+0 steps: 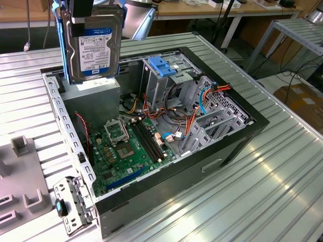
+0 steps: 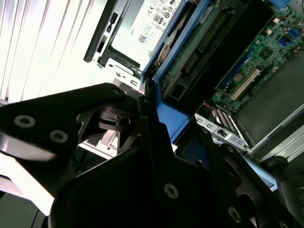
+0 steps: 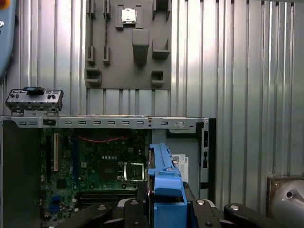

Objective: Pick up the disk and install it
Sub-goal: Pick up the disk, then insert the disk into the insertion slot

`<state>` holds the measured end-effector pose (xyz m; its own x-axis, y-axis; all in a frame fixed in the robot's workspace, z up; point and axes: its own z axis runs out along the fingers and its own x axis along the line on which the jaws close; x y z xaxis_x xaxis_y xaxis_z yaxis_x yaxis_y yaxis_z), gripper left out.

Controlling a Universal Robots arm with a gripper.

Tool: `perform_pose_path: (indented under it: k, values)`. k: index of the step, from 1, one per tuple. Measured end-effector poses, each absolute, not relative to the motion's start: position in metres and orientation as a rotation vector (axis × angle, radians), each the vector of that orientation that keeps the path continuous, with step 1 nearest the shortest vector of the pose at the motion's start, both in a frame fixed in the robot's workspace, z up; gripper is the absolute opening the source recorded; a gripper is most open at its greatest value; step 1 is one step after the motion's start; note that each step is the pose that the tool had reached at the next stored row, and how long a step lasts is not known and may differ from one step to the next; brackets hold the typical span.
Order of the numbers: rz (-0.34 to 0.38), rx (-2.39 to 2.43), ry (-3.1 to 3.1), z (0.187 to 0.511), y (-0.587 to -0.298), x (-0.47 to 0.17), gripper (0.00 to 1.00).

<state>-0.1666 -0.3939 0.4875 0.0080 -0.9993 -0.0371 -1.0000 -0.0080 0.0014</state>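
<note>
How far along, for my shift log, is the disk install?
Done: the pickup. The flat silver-metal disk with blue side rails is clamped on edge in the black gripper. In hand: it hangs above the open black computer case. Left: the install itself; the disk is not yet seated inside the case.

Bare silver metal with a dull sheen on the disk (image 1: 94, 45), under a smooth white-and-blue paper label (image 1: 93, 63); smooth, faintly glossy blue plastic for its side rails (image 3: 166, 185). Matt black on the gripper (image 3: 166, 213), dotted with bright metal screws (image 3: 197, 203). Ribbed metal table (image 1: 262, 171), shiny enough to glare. Black outer shell on the computer case (image 1: 151, 199), unpainted grey sheet metal inside. Glossy green circuit board (image 1: 121, 154) on its floor. Punched grey metal for the drive cage (image 1: 166, 88), with a blue plastic handle (image 1: 162, 66). Matt grey plastic fixture plate (image 1: 20, 171) near the table's edge.
</note>
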Motion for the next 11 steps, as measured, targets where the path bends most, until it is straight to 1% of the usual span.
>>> perform_pose_path:
  k: [11]
  values:
    - [0.042,-2.211,2.196,0.4874,-0.3968,-0.1583,0.37]
